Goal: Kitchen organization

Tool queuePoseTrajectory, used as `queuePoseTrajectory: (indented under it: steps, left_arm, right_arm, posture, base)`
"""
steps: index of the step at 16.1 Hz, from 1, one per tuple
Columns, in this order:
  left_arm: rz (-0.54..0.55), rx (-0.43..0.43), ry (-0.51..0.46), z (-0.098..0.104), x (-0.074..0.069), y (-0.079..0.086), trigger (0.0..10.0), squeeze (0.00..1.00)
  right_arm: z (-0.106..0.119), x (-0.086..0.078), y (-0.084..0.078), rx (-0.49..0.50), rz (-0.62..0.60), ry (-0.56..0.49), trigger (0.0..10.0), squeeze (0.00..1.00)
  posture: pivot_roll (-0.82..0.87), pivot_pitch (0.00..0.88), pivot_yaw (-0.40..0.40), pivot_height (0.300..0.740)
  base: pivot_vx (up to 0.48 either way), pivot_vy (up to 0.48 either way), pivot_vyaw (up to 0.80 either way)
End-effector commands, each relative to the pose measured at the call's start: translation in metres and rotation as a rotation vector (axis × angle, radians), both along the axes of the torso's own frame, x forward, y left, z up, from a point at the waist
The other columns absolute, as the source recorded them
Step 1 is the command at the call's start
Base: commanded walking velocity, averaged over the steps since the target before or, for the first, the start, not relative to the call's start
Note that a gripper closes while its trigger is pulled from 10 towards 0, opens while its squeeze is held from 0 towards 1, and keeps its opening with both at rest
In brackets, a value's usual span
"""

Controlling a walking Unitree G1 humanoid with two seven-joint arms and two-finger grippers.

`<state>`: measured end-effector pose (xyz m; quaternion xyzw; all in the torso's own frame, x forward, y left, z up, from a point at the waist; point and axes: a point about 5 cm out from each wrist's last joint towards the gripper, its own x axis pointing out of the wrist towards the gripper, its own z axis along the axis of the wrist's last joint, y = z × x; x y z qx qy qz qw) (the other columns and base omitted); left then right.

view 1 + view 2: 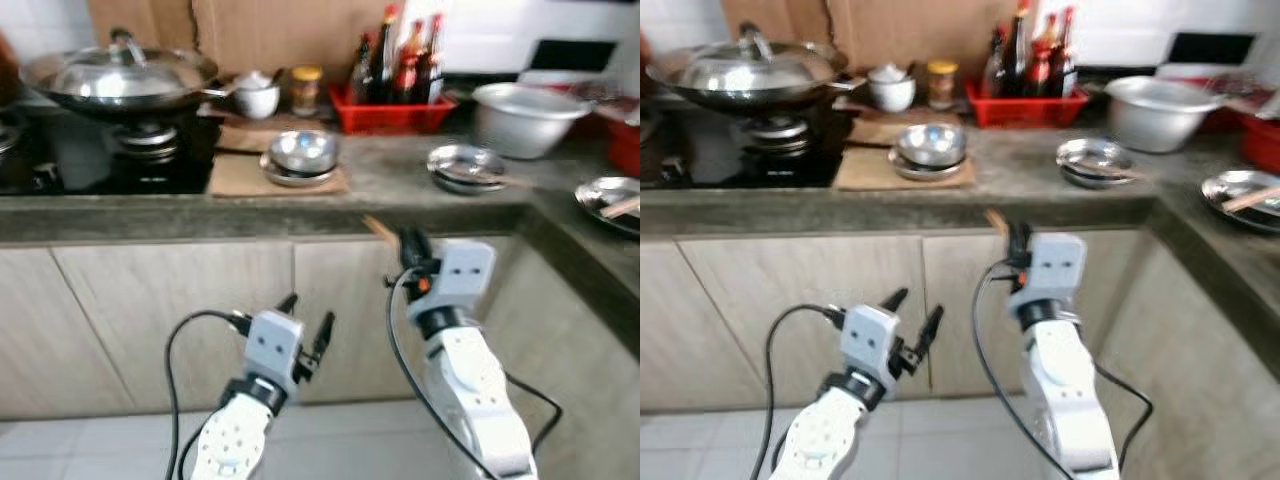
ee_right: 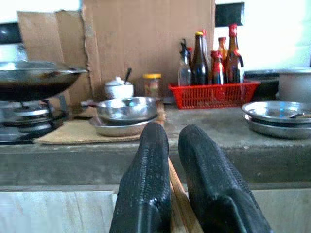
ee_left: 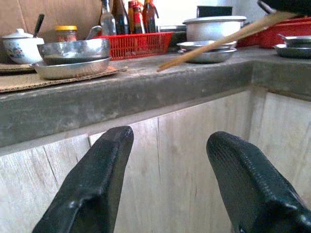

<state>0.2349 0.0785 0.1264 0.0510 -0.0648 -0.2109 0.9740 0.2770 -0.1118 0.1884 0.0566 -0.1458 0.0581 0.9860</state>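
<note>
Chopstick (image 1: 381,230), clamped in right gripper (image 1: 408,243), slants up toward counter (image 1: 390,180).

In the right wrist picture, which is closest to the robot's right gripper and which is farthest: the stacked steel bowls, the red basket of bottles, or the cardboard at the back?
1. Stacked steel bowls, on the mat near the counter's front edge, closest to the right gripper.
2. Red basket of bottles, farther back on the counter.
3. Cardboard, against the wall, farthest.
</note>
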Motion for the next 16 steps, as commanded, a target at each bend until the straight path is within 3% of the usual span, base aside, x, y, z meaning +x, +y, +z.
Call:
queuePoseTrajectory:
  steps: [1,11,16]
  left_arm:
    - [-0.01,0.0,-0.001,0.001,-0.001,-0.004,10.0,0.0]
    - [-0.011,0.002,-0.006,0.002,0.0,-0.005,10.0,0.0]
    - [-0.011,-0.002,-0.002,0.001,0.002,-0.003,10.0,0.0]
  right_arm:
    - [0.002,-0.001,-0.004,-0.011,-0.018,-0.007,10.0,0.0]
    - [0.001,-0.003,-0.007,-0.02,-0.037,-0.005,10.0,0.0]
    - [-0.008,-0.008,-0.011,-0.035,-0.044,0.029,10.0,0.0]
  posture:
    - [0.04,0.0,-0.045,0.74]
    - [0.04,0.0,-0.043,0.74]
    - [0.03,0.0,-0.037,0.74]
  base:
    - [-0.262,0.0,0.0]
    - [-0.267,0.0,0.0]
    - [0.0,0.0,0.0]
